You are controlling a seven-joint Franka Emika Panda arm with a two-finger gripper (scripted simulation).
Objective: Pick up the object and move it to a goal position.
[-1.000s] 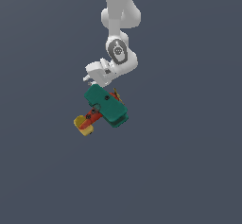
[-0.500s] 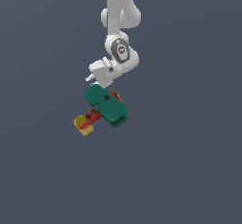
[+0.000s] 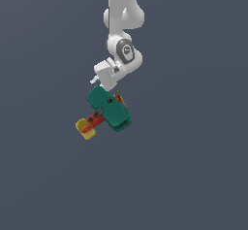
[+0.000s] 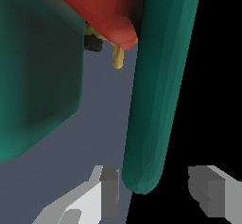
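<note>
The object is a toy airplane with a broad teal wing, a red body, a yellow tail piece and a small yellow propeller. It lies on the grey ground in the exterior view. My gripper hangs right at the wing's upper corner. In the wrist view the gripper is open, and the rounded edge of the teal wing stands between its fingers. The wing is close to one finger and apart from the other finger. The red body and the propeller show beyond.
The white arm comes down from above the airplane in the exterior view. A flat grey ground lies all around, and no other objects show.
The hand has shifted slightly toward the exterior view's right and down onto the wing's corner. The airplane has not moved.
</note>
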